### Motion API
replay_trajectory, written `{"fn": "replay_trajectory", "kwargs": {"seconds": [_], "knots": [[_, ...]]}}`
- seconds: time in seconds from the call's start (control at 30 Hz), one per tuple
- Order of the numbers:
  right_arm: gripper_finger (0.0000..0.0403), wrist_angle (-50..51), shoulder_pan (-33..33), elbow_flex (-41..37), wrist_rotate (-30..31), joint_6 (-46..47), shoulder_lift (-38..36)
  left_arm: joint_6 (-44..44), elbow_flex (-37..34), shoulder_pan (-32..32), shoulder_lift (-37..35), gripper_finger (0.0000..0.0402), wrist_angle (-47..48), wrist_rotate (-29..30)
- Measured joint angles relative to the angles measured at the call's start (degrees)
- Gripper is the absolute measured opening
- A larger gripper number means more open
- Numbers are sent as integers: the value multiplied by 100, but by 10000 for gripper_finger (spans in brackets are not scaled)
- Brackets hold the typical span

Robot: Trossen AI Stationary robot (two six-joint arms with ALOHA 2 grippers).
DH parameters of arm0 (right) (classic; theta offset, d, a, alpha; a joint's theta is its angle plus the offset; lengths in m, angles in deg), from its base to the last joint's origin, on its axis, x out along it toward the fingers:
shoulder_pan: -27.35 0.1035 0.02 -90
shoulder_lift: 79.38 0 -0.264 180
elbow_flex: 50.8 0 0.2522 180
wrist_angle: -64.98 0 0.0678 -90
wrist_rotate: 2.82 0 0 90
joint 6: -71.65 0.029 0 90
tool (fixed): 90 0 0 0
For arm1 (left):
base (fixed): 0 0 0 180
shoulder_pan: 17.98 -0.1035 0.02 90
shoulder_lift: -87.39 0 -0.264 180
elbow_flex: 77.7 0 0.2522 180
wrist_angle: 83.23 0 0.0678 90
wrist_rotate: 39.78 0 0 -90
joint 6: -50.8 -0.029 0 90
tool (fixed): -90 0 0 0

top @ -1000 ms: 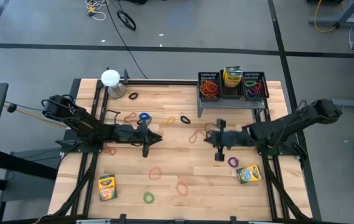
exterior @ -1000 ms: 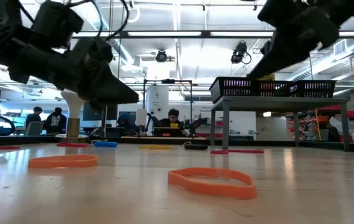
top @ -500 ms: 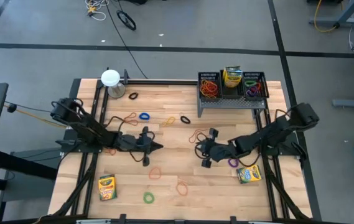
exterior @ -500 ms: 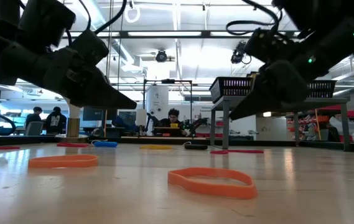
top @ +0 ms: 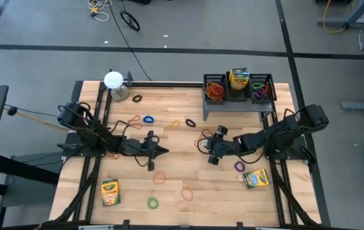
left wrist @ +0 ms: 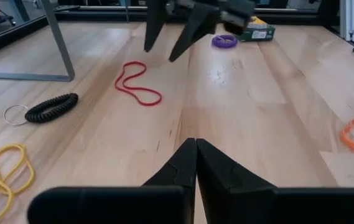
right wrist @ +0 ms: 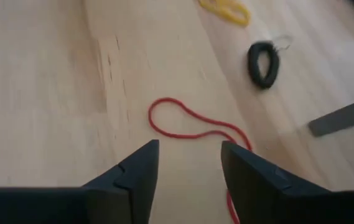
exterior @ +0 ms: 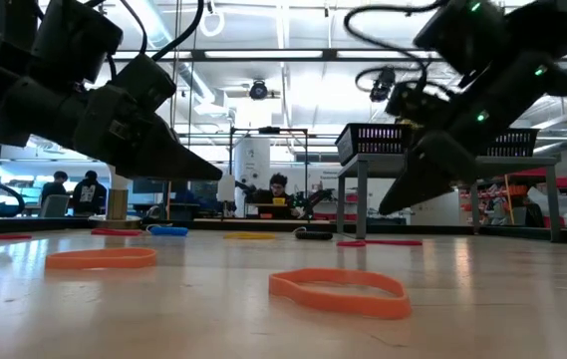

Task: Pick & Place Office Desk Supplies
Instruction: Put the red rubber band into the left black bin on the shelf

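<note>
A red rubber band (right wrist: 192,127) lies flat on the wooden worktop (top: 169,191), bent in a long wavy loop, near the middle and just in front of the black wire rack (top: 238,89). The right gripper (top: 208,148) is low over this band with its fingers (right wrist: 136,174) spread apart, and they hold nothing. A black coiled band (right wrist: 264,62) and a yellow band (right wrist: 226,9) lie a little past the red one. A purple band (top: 238,166) and a yellow-and-green crayon box (top: 256,179) lie near the right arm. The left gripper (top: 161,151) is near the middle of the worktop, pointing at the right gripper, and its fingers (left wrist: 220,171) are pressed together with nothing between them. More bands lie around it: a blue one (top: 148,119), an orange one (top: 159,178), another orange one (top: 187,190) and a green one (top: 153,203). A second crayon box (top: 110,191) sits at the front left. The rack stands on legs at the back right with bands and one more crayon box (top: 238,78) inside it. A white round-topped thing (top: 113,80) stands at the back left
</note>
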Motion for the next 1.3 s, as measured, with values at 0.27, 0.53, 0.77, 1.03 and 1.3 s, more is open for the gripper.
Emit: {"fn": "replay_trajectory", "kwargs": {"seconds": [0.27, 0.53, 0.77, 1.03, 1.3], "knots": [[192, -197, -839, -83, -656, -6, 125, -22, 0, -2, 0, 18, -4, 2], [192, -212, -1338, -83, -1027, -230, 189, -22, 0, -2, 0, 18, -7, 31], [192, -597, -1735, -72, -1879, -476, 727, -22, 0, -5, 0, 18, 1, 44], [139, -689, -1697, -72, -1881, -651, 872, 17, 0, -51, 0, 18, -5, 47], [17, -609, -1232, -72, -1700, -793, 725, 16, 0, -48, 0, 18, -7, 48]]}}
